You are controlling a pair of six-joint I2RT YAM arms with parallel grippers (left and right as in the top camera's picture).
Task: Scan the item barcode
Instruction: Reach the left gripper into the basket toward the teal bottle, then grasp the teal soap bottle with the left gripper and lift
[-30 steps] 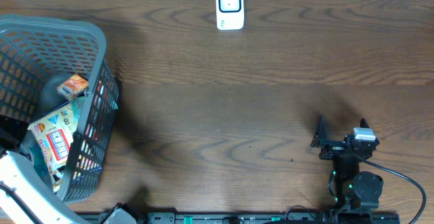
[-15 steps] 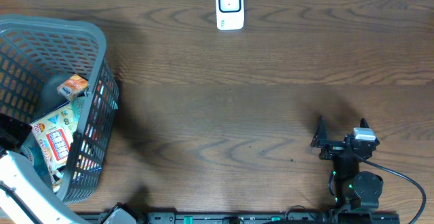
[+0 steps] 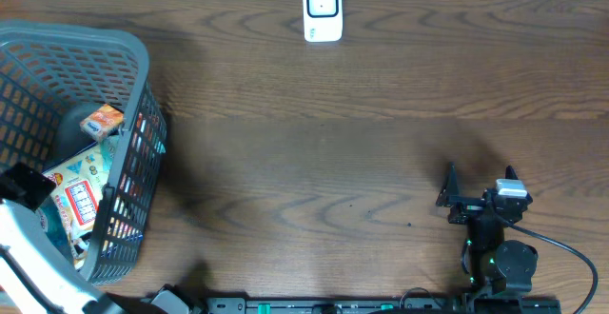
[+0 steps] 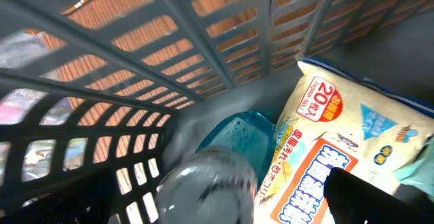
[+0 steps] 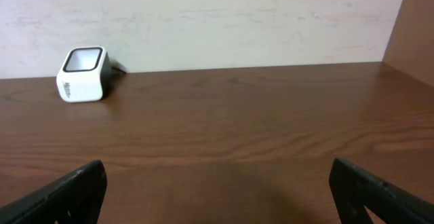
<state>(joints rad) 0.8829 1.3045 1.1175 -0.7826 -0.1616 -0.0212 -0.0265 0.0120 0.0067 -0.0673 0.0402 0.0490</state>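
Observation:
The white barcode scanner (image 3: pixel 323 10) stands at the table's far edge; the right wrist view has the scanner (image 5: pixel 83 75) at far left. A grey mesh basket (image 3: pixel 128 57) at the left holds a colourful snack packet (image 3: pixel 76 192), a small orange box (image 3: pixel 102 121) and a dark rounded item (image 3: pixel 65 135). My left gripper (image 3: pixel 29 188) is inside the basket, open, beside the packet (image 4: pixel 346 136), over a blurred clear rounded item (image 4: pixel 210 190) and a teal item (image 4: pixel 237 139). Both fingertips show. My right gripper (image 3: pixel 481 186) hangs open over bare table at the front right.
The basket's mesh wall (image 4: pixel 169 61) closes in tightly around the left gripper. The brown table (image 3: pixel 333 143) runs from the basket to the right arm. A pale wall (image 5: pixel 217 13) rises behind the scanner.
The left arm has shifted slightly rightward and further into the basket, towards the snack packet. The right arm has not moved.

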